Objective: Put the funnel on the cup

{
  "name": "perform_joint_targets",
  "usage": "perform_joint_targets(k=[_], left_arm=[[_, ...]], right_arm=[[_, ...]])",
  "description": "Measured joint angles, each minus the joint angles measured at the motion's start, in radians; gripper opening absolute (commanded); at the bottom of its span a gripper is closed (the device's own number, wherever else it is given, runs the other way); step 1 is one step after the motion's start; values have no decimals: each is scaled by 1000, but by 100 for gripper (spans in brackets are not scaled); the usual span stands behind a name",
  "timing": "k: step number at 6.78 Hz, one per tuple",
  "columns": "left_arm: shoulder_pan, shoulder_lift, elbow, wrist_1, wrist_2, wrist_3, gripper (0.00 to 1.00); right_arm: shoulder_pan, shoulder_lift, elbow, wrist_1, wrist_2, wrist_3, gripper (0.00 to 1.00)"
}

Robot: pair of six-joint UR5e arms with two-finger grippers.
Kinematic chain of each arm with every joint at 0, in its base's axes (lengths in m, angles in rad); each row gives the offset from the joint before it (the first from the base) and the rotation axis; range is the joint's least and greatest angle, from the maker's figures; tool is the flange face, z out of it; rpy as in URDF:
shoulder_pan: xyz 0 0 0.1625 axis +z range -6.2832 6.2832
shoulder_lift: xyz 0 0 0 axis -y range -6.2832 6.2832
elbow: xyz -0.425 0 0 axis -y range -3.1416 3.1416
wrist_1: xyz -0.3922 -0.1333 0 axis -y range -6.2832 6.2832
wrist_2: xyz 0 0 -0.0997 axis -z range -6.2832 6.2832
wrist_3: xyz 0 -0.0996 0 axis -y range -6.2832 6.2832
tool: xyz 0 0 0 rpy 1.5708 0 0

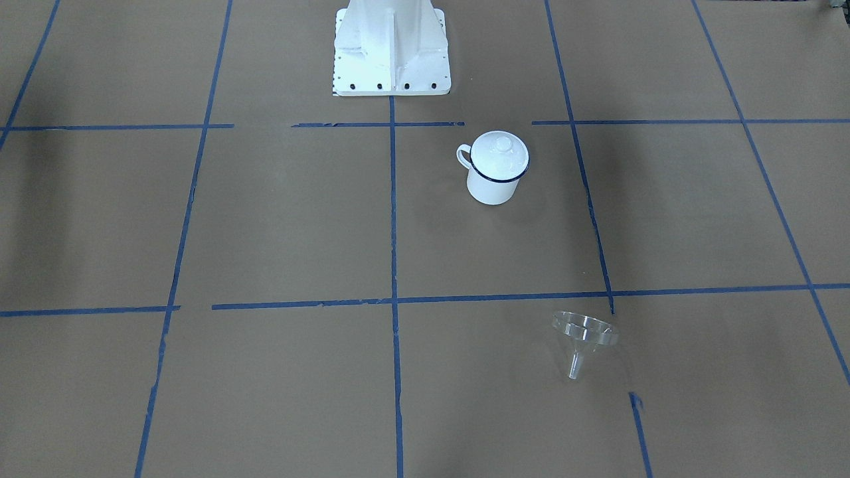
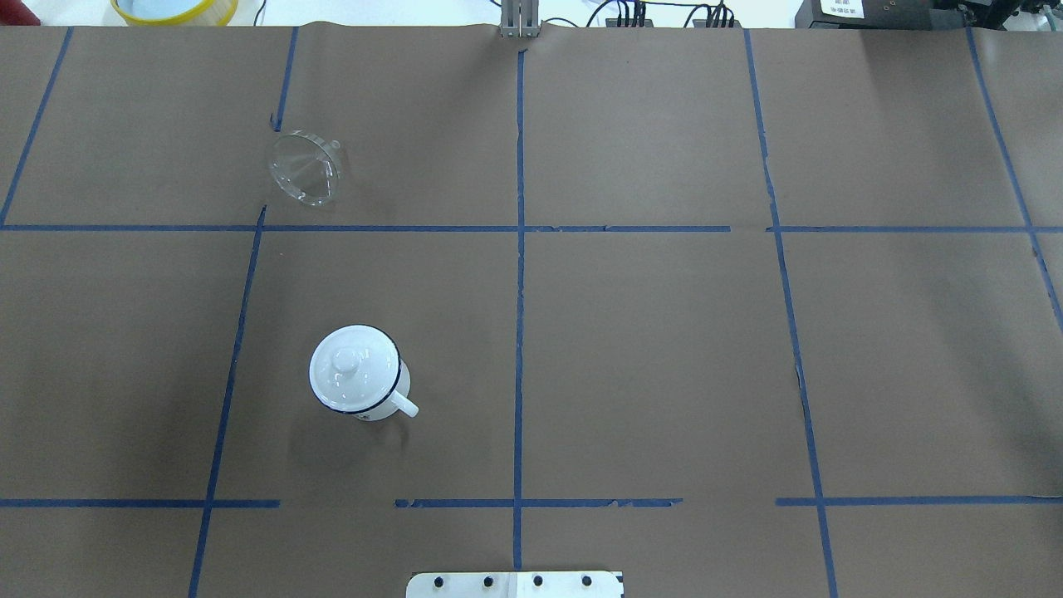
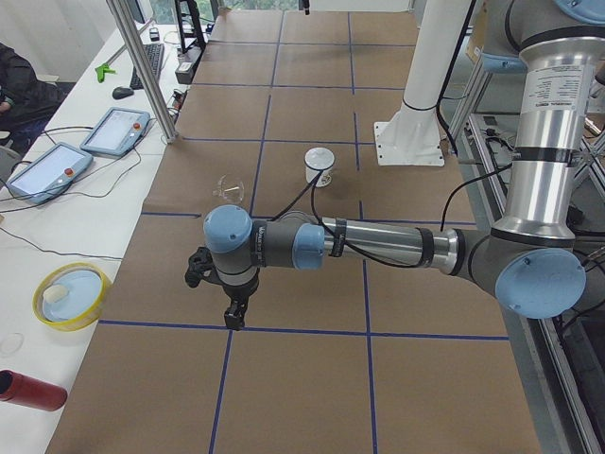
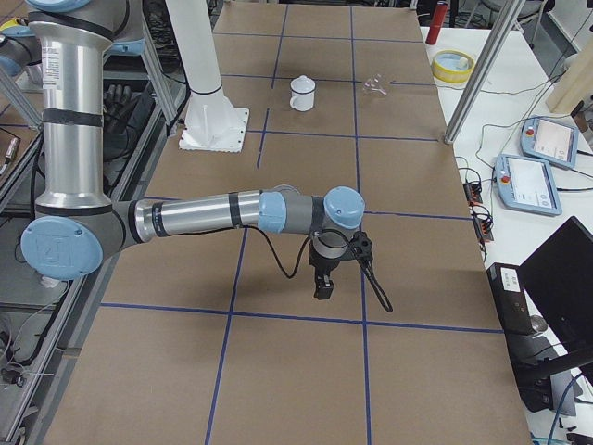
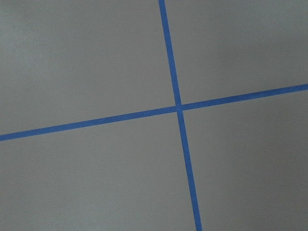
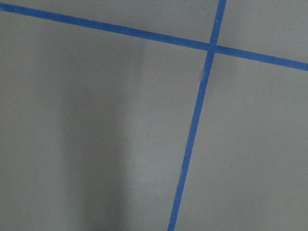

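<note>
The cup (image 1: 493,188) is a white mug with a dark blue rim and stands upright left of the table's middle line in the overhead view (image 2: 404,405). A white domed lid (image 1: 499,154) with a knob sits on top of it. The clear funnel (image 1: 583,334) lies on its side farther out on the same side (image 2: 306,168), well apart from the cup. My left gripper (image 3: 233,317) and my right gripper (image 4: 323,289) show only in the side views, hanging above bare table far from both things. I cannot tell whether they are open or shut.
The robot's white base (image 1: 392,53) stands at the table's near edge. A yellow bowl (image 3: 71,295), a red cylinder (image 3: 33,390) and teach pendants (image 3: 113,130) lie on the white bench beyond the table's far edge. Blue tape lines mark a grid on the brown paper.
</note>
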Motion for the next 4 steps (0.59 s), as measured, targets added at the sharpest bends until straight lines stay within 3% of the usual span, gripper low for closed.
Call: perform_joint_targets(k=[2,4], left_arm=[[3,-84,-137,176,2,-109,100],[57,-111,-349,259,3,-318,100]], right_arm=[[0,0,0,0,0,0,100],[0,0,0,0,0,0,100]])
